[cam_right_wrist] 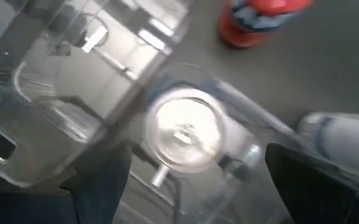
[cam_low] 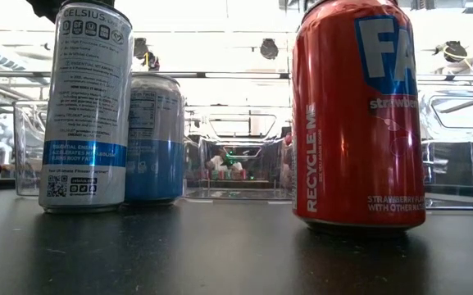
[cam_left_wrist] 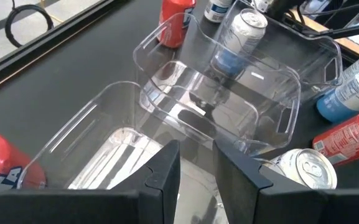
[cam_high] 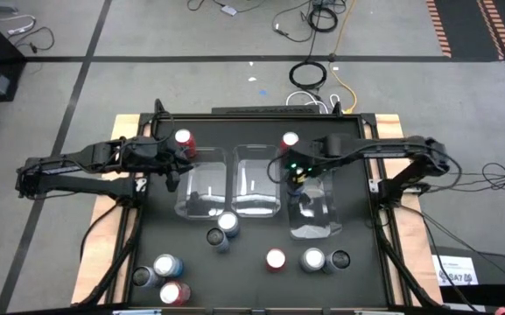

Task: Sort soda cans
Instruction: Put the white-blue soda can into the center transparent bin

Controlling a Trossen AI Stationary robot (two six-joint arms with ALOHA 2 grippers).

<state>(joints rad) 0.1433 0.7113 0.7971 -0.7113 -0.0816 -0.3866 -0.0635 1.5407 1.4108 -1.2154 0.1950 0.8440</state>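
Note:
Three clear bins stand side by side mid-table: left (cam_high: 201,191), middle (cam_high: 256,179), right (cam_high: 313,210). My right gripper (cam_high: 296,175) hangs open over the right bin's far end. In the right wrist view its fingers stand wide on either side of a silver can top (cam_right_wrist: 182,135) without touching it. That silver-blue can (cam_left_wrist: 238,37) stands inside the bin. My left gripper (cam_high: 172,173) hovers over the left bin's left rim (cam_left_wrist: 98,118), slightly open and holding nothing. Red cans stand at the far side (cam_high: 184,140) (cam_high: 289,140). Several more cans stand near the table's near edge.
Loose cans stand in front of the bins: a pair (cam_high: 224,229), a red one (cam_high: 276,260), two to its right (cam_high: 312,260) (cam_high: 340,259), and three at the near left (cam_high: 166,271). The low view shows a silver can (cam_low: 86,106) and a red can (cam_low: 359,115) close up.

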